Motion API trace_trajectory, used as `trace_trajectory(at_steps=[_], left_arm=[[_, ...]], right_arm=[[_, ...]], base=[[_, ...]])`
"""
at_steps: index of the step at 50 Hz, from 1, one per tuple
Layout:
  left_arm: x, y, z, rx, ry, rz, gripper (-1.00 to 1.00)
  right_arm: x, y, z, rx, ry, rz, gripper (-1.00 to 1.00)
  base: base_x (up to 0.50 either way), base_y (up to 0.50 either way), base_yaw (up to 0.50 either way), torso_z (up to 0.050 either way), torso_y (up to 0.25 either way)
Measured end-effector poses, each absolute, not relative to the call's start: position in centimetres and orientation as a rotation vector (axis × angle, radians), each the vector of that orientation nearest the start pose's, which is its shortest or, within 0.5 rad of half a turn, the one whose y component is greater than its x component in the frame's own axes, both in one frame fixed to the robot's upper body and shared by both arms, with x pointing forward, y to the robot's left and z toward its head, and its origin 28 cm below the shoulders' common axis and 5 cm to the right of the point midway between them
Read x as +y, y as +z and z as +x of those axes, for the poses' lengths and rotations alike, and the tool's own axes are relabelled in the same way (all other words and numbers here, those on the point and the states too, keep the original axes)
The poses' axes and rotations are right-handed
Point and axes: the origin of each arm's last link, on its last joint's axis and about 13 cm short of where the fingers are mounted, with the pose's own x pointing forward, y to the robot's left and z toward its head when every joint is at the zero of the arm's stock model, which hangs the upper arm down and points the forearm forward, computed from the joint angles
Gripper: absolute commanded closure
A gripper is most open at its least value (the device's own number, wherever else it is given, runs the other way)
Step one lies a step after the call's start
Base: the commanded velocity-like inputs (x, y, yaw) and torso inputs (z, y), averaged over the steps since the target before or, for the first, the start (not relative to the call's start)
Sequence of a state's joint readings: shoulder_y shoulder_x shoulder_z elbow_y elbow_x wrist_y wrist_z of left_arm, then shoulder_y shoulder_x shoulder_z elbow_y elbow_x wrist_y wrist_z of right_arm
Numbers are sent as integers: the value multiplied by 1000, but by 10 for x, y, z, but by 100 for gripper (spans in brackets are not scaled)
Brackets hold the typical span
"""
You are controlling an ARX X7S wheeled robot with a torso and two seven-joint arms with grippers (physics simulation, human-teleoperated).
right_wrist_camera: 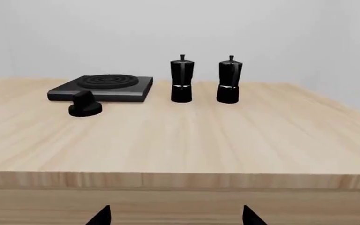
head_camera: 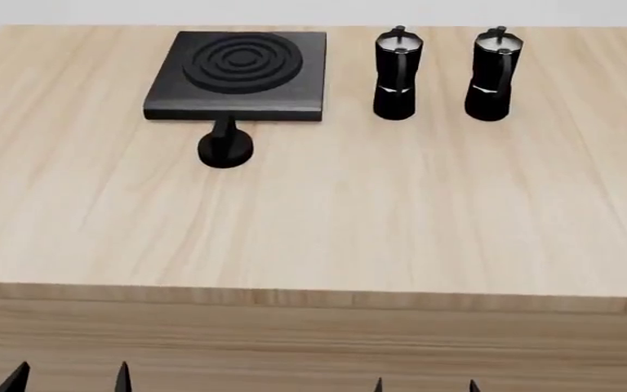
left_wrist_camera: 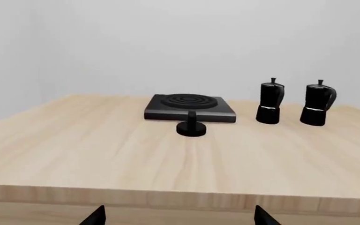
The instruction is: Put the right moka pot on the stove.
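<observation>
The right moka pot (head_camera: 493, 75) (left_wrist_camera: 316, 104) (right_wrist_camera: 228, 80) is small, glossy black and stands upright at the far right of the wooden table. An identical pot (head_camera: 397, 75) (left_wrist_camera: 269, 103) (right_wrist_camera: 181, 79) stands just left of it. The stove (head_camera: 242, 75) (left_wrist_camera: 189, 108) (right_wrist_camera: 103, 87), a flat black slab with concentric rings, lies further left. My left gripper (head_camera: 71, 378) (left_wrist_camera: 178, 216) and right gripper (head_camera: 424, 385) (right_wrist_camera: 175, 216) hang open below the table's near edge, far from the pots, with nothing between their fingers.
A small round black knob (head_camera: 225, 147) (left_wrist_camera: 191, 126) (right_wrist_camera: 84, 106) sits on the table just in front of the stove. The table's front edge (head_camera: 313, 298) runs across the view between both grippers and the objects.
</observation>
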State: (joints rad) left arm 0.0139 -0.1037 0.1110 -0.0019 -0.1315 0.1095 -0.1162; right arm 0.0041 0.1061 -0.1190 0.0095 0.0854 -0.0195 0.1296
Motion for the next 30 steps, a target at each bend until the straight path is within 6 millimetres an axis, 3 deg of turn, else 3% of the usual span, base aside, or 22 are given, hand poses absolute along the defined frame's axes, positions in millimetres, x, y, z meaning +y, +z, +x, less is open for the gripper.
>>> trace_trajectory(at_steps=[13, 30], left_arm=[[207, 16, 207, -79, 7, -39, -100], [208, 16, 207, -89, 13, -44, -100]], right_arm=[[-98, 14, 211, -1, -9, -36, -100], [-98, 17, 212, 1, -17, -36, -100]], base=[[0, 0, 0, 50, 0], [0, 0, 0, 0, 0]])
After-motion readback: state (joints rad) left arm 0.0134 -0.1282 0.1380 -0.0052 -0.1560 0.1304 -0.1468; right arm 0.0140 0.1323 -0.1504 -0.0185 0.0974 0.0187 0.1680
